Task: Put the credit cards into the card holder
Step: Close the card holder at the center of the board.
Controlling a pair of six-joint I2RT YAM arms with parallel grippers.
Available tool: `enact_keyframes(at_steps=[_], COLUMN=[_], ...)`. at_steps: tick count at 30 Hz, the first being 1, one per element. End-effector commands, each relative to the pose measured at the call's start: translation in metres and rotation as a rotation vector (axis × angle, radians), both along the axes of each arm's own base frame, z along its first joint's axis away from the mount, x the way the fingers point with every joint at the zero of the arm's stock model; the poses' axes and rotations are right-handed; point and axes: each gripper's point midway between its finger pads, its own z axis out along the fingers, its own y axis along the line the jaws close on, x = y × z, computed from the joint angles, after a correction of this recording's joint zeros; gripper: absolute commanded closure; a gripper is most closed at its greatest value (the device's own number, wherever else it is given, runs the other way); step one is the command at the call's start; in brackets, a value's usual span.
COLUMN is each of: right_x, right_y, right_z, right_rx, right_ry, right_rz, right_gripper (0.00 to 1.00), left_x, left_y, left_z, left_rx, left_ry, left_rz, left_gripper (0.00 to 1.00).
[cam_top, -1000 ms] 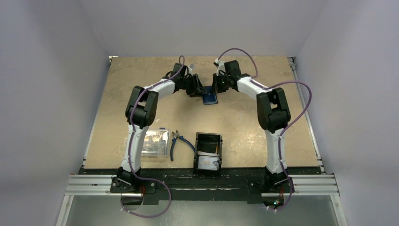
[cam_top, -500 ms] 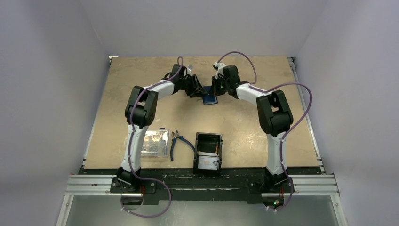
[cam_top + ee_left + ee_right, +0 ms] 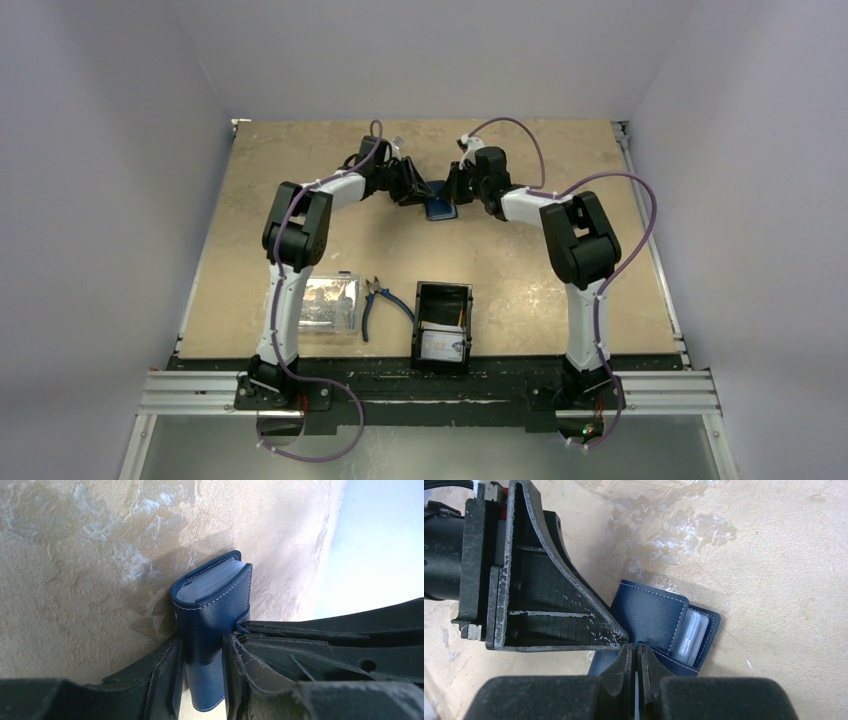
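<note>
1. At the far middle of the bench [image 3: 520,290], both arms reach in to meet over the navy card holder [image 3: 440,208]. It sits between the two pincers, well apart from everything near the arm bases.
2. The left pincer [image 3: 201,645] pinches the folded card holder [image 3: 210,615], with one finger pressed against each outer face. The end beyond the fingers tilts up, away from the bench. Whether the holder touches the surface cannot be told.
3. Between the covers at that far end are the pale edges of the credit cards [image 3: 215,580], stacked together inside the holder.
4. The right pincer [image 3: 636,652] is pressed almost together, leaving only a thin slit. It nips the edge of the holder's stitched cover [image 3: 651,615]. In the left wrist view its tips meet the holder's side just beside the left pincer's finger.
5. The right wrist view shows the credit cards [image 3: 691,632] as a pale stack tucked under the blue flap. One finger [image 3: 574,615] of the left pincer touches the holder's other side.
6. At the near edge, a black tray [image 3: 443,288] holds a pale card [image 3: 443,345] at its near end.
7. Blue-handled pliers [image 3: 378,305] lie just to the tray's left.
8. A clear box [image 3: 332,303] sits left of the pliers, beside the left arm.
</note>
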Motion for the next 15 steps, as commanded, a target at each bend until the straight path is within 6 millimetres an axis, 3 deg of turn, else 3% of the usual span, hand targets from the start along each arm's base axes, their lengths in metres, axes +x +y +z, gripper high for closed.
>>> enact_keyframes(at_steps=[1, 10, 15], right_x=[-0.145, -0.150, -0.157], right_y=[0.049, 0.014, 0.008], right_z=[-0.100, -0.131, -0.141], right_rx=[0.002, -0.242, -0.370], right_ry=[0.461, 0.451, 0.441], right_rz=[0.294, 0.279, 0.286], right_gripper=[0.94, 0.93, 0.93], left_x=[-0.028, -0.028, -0.029], left_y=[-0.048, -0.047, -0.046], left_z=[0.009, 0.008, 0.004], left_rx=[-0.073, -0.071, -0.067], left_ry=[-0.026, -0.024, -0.016], left_rz=[-0.119, -0.120, -0.119], left_gripper=[0.66, 0.71, 0.76])
